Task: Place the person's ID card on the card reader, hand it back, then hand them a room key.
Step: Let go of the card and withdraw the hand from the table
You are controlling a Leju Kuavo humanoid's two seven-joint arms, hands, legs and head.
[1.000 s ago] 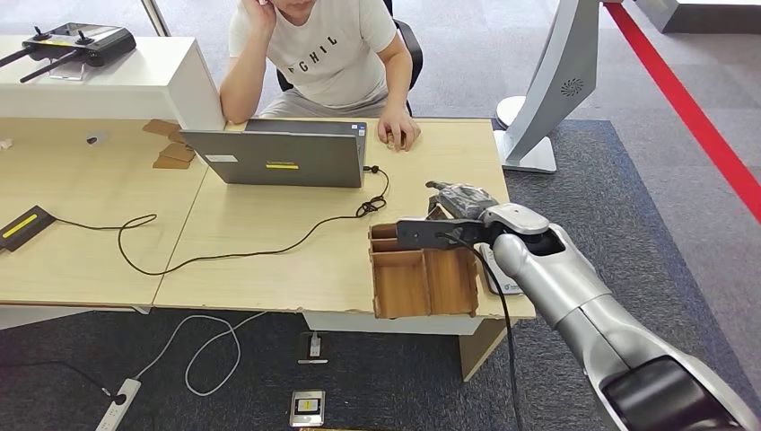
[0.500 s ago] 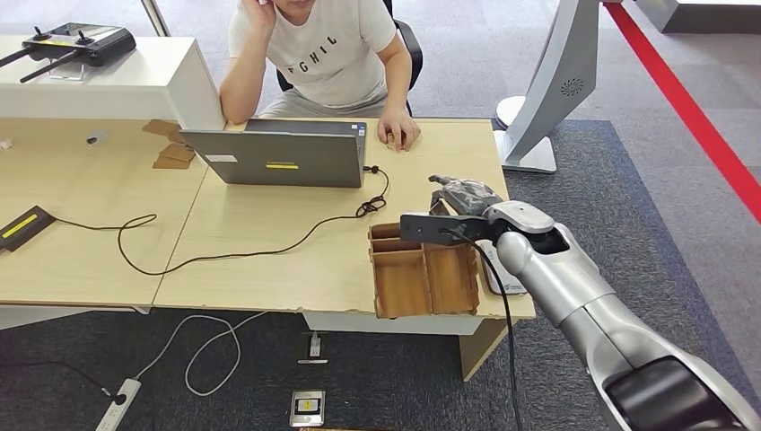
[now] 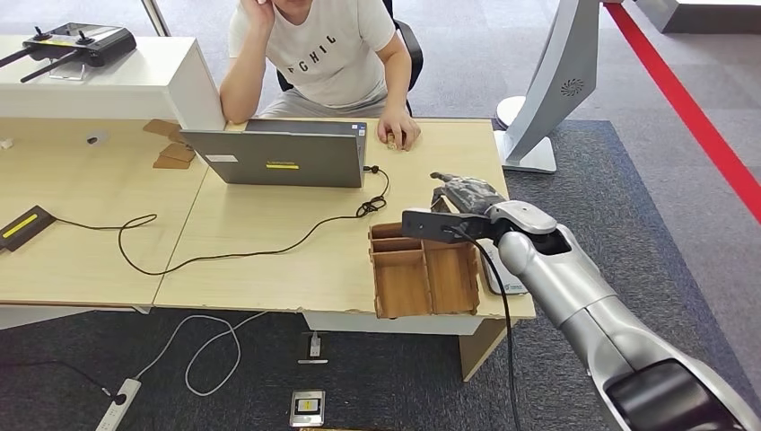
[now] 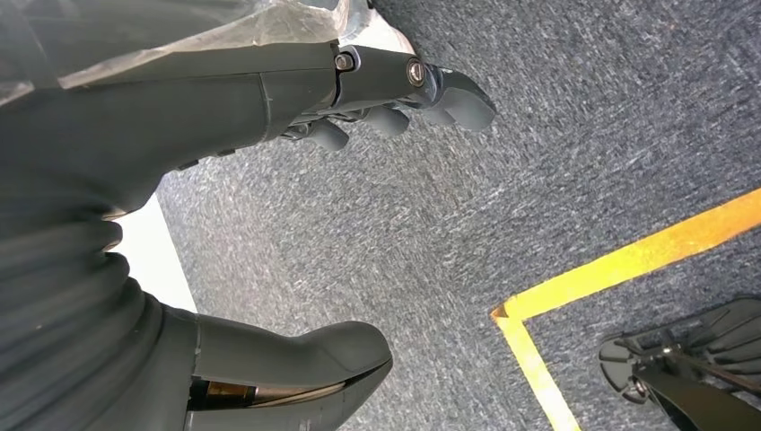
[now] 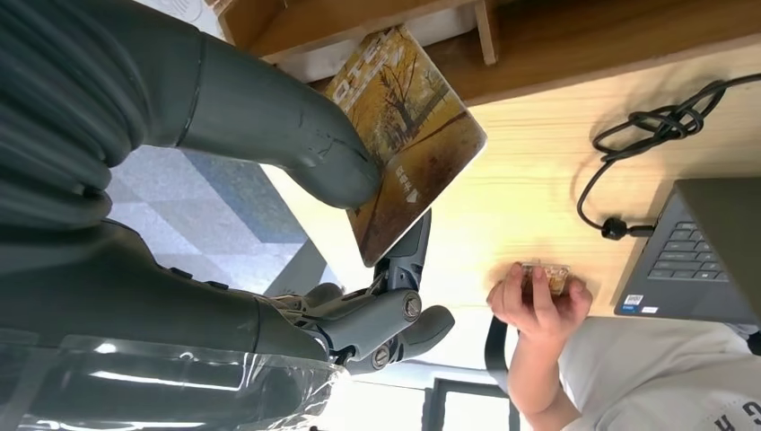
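Looking down from the head camera, you see the right hand (image 3: 462,193) hovering over the far right part of the table (image 3: 269,260), just beyond the wooden tray (image 3: 422,278) of open compartments. Your right wrist view settles what it carries: the thumb and fingers (image 5: 408,260) pinch a card (image 5: 408,135) printed with an autumn-tree picture — it is the room key, not the ID card, as the partly visible word 'HOTEL' on its face tells. The card sits just outside the tray's rim, above bare tabletop.

Around it, a black cable (image 3: 251,247) loops across the table from the laptop (image 3: 278,157), its knotted bundle (image 3: 370,208) lying near the tray's far corner. The person (image 3: 323,54) sits behind the laptop, one hand (image 3: 397,130) resting on the table and closed around something small — too small to name. A white device (image 3: 502,278) lies beside the tray, largely covered by the right forearm, so you cannot confirm what it is.

From the head camera the card itself is hidden behind the hand. The left hand (image 4: 386,99) hangs over grey carpet (image 4: 556,153), fingers apart and holding nothing.
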